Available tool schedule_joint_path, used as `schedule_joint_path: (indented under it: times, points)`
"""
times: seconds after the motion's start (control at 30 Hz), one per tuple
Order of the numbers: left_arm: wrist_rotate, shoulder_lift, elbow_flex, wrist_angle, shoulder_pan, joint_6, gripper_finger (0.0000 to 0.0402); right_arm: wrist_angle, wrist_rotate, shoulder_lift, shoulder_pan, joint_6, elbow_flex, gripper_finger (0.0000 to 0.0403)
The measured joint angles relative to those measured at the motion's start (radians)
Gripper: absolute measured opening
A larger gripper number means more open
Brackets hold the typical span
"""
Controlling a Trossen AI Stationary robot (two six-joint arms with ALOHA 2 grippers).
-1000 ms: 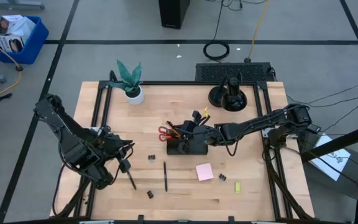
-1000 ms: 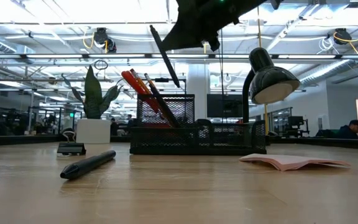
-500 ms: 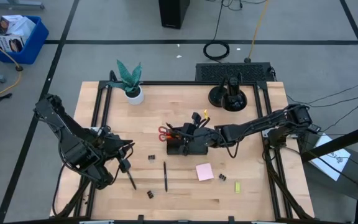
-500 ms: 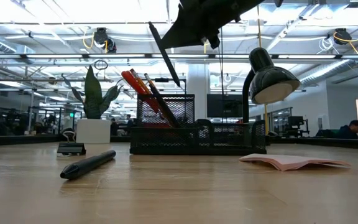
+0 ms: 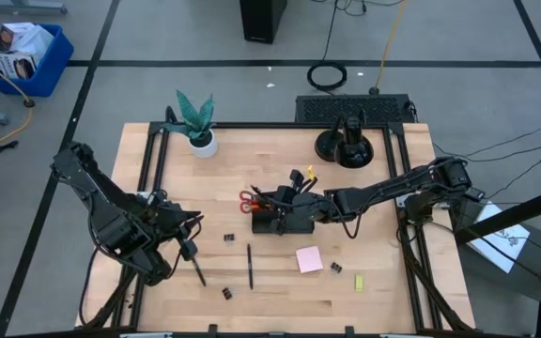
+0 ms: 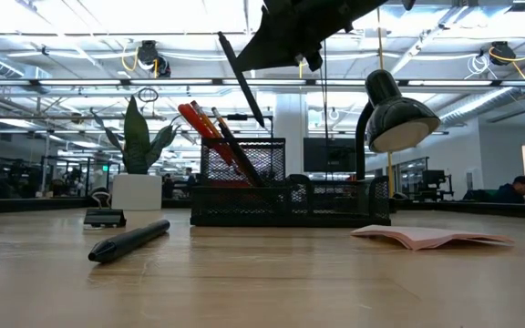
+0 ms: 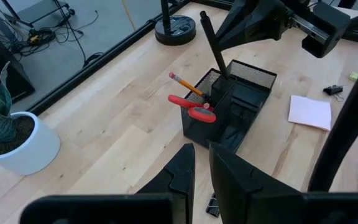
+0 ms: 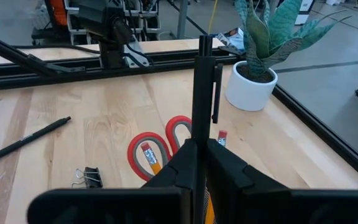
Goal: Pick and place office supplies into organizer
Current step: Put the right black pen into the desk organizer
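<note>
The black mesh organizer (image 5: 285, 218) stands mid-table with red-handled scissors (image 5: 245, 199) and orange pencils (image 7: 185, 84) leaning in its tall cup. My right gripper (image 5: 319, 205) hangs over it from the table's right, shut on a black pen (image 6: 241, 82). That pen's lower tip is just above the cup's rim. My left gripper (image 5: 188, 249) waits high over the table's left part, its fingers (image 7: 185, 168) almost together. A second black pen (image 5: 198, 270) lies on the table below it, toward the near edge. My right gripper pinches its pen's shaft (image 8: 202, 134) between the two fingers, about mid-length. The fingers come nearly level from the table's right and lie across the pen. The pen slants steeply, clip end up, clear of the organizer. My left gripper holds nothing; the fingers have a small gap between them. The second pen lies apart from them, flat on the table.
A third black pen (image 5: 249, 266), a pink sticky-note pad (image 5: 309, 259), binder clips (image 5: 227, 238) (image 5: 226, 293) (image 5: 334, 268) and a yellow-green piece (image 5: 359, 282) lie near the front. The potted plant (image 5: 198, 127) and the lamp's round base (image 5: 344, 145) stand at the back.
</note>
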Motion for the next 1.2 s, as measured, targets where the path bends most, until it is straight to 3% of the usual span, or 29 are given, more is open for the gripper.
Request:
schedule_joint_path:
  times: [0.57, 0.83, 1.2]
  points:
    - [0.000, 0.000, 0.000, 0.001, 0.000, 0.000, 0.0053, 0.004, 0.001, 0.000, -0.001, -0.007, -0.002, 0.0018]
    - [0.000, 0.000, 0.000, 0.003, 0.000, -0.001, 0.0053, 0.145, 0.000, -0.001, -0.001, -0.010, -0.085, 0.0018]
    - [0.000, 0.000, 0.000, 0.003, 0.000, -0.003, 0.0053, 0.127, 0.024, -0.001, 0.000, -0.028, -0.089, 0.0018]
